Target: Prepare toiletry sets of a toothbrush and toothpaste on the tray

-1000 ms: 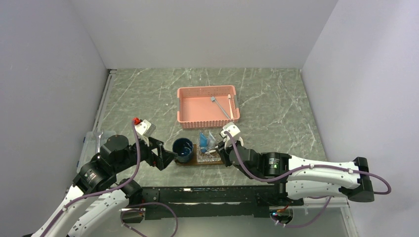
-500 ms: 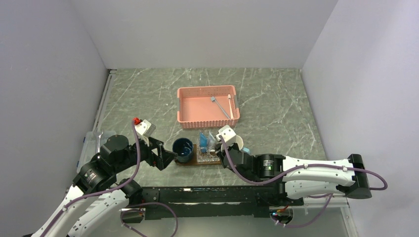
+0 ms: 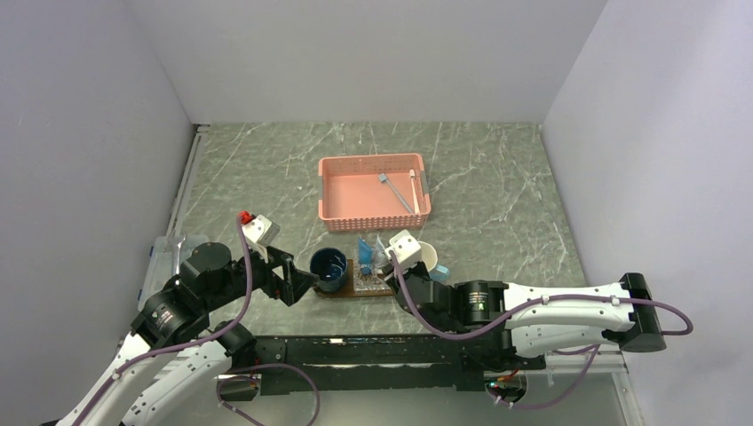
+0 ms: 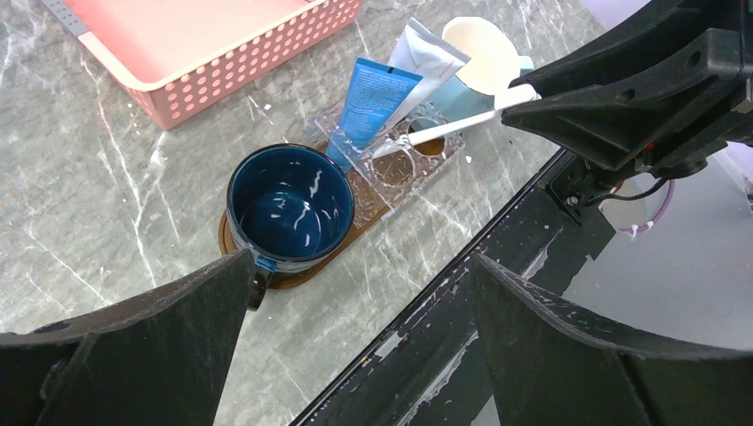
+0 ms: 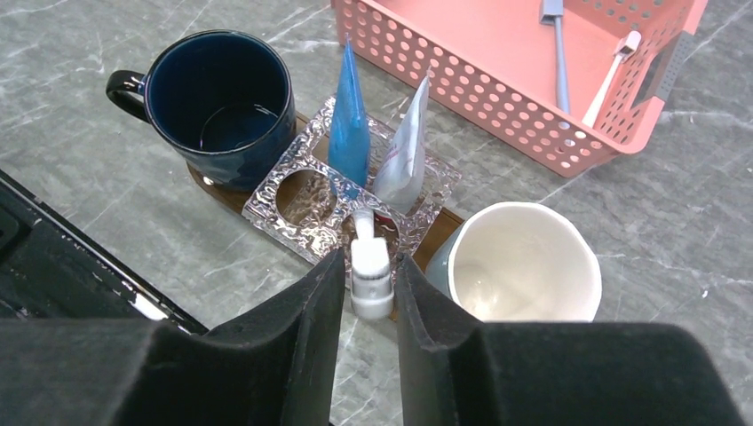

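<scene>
A slim white toothbrush (image 5: 369,282) leaned with its lower end in a cell of the clear dish (image 5: 297,213). Its upper end rose between the black fingers of the right gripper (image 5: 369,263). The fingers sat close on either side, but whether they pressed it could not be told.

The dish, a ribbed square with round holes, rested on the glossy dark-brown tray (image 5: 442,222). A flat blue toothpaste (image 5: 349,120) and a pale tube (image 5: 404,155) stood upright in it, side by side. A glazed blue mug (image 5: 222,98) sat on the tray's left end, touching the dish. A white mug (image 5: 519,266) stood at the right end.

Behind them on the grey marbled table (image 3: 266,177) was a pink perforated basket (image 5: 497,98). It held a grey brush (image 5: 556,53) and a white brush (image 5: 611,75).

The left gripper (image 4: 360,266) hung near the blue mug, its fingers spread wide with nothing between them.

Only the left wrist camera caught the toothbrush side-on, slanting up from the dish to the right gripper's tip. The right wrist camera looked straight down its length, showing it as a short white stub. From overhead both arms were in view, but the right wrist covered part of the dish.
</scene>
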You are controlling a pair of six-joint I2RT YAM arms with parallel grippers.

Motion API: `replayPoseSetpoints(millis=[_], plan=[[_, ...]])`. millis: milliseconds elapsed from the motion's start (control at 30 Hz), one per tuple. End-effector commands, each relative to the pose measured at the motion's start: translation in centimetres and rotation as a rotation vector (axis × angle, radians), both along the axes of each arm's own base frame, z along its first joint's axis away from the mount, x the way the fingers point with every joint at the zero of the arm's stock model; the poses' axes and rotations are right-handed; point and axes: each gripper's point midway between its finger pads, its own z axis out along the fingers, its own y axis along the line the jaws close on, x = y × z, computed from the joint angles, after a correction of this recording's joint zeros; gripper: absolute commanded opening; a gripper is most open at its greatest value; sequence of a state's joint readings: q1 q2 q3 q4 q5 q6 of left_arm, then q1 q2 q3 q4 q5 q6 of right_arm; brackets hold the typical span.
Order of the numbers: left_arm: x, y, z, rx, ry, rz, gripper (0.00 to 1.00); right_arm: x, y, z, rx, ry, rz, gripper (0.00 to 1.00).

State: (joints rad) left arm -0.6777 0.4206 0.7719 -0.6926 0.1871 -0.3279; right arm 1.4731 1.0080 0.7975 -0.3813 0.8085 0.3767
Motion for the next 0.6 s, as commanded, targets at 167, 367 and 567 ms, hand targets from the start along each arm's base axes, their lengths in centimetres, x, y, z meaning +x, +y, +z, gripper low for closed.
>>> replayPoseSetpoints(millis=[167, 367, 567], plan=[[0.5, -0.2, 0.9, -0.03, -0.034, 0.011, 0.96, 0.0, -0.1, 3.9, 0.091, -0.034, -0.017, 0.38], [0.5, -0.2, 1.0, -0.033, -0.035, 0.012, 0.96, -0.3, -0.3, 5.3, 0.128, -0.037, -0.004, 0.41], [0.5, -0.2, 0.9, -0.034, -0.034, 0.012, 0.96, 0.4, -0.7, 8.1, 0.14, -0.082, -0.031, 0.43]])
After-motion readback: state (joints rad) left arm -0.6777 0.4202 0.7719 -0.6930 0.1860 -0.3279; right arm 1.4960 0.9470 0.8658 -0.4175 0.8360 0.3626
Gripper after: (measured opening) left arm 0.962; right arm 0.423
